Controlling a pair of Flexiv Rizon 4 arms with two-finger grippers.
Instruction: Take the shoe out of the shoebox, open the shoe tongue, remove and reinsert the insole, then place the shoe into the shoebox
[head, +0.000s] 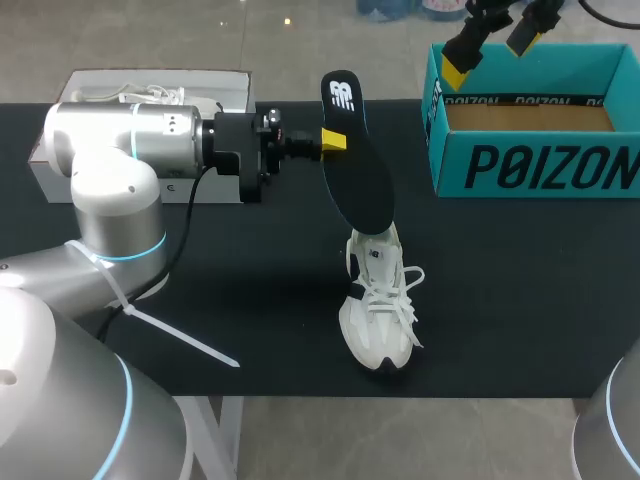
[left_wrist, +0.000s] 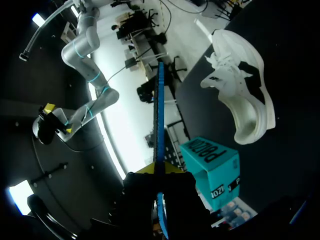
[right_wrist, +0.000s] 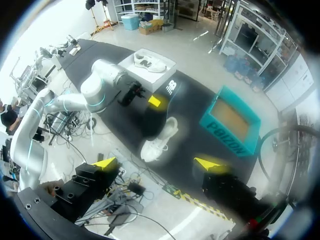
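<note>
Gripping the black insole near its upper end, the left hand sits over the middle of the table in the head view, its fingers pressed on the insole from both sides. The insole stands tilted, and its lower end meets the opening of the white shoe. The shoe lies at 5 o'clock from the hand, toe toward the near edge. The teal shoebox stands open at 2 o'clock on the table, with the right hand above its back left corner, fingers spread and empty. A white box sits at 10 o'clock.

From the left wrist, the insole runs edge-on between the left hand's yellow tips. The shoe and shoebox are off to one side.

From the right wrist, the right hand hangs open high above the table, with the shoe, shoebox and insole far ahead.
</note>
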